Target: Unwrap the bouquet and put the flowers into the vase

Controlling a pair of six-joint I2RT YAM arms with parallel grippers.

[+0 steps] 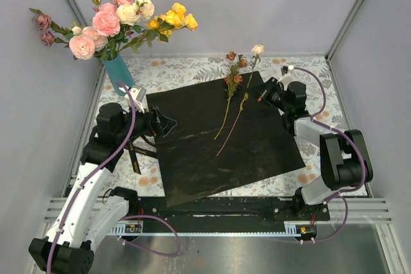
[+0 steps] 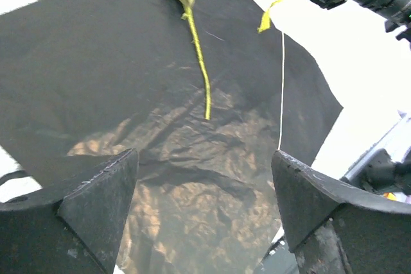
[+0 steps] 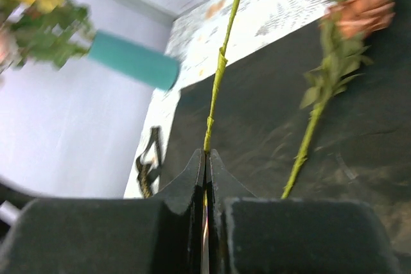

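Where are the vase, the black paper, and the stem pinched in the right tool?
vase (image 1: 119, 74): top view, teal wall.
black paper (image 1: 212, 152): top view, bare middle.
pinched stem (image 3: 221, 62): right wrist view, mid-shaft.

Glossy, crinkled black paper (image 1: 205, 158); matte teal vase (image 1: 119, 74)

Left tool (image 2: 204, 158) spread wide; right tool (image 3: 206, 154) pinched tight, arm seemingly extended forward.
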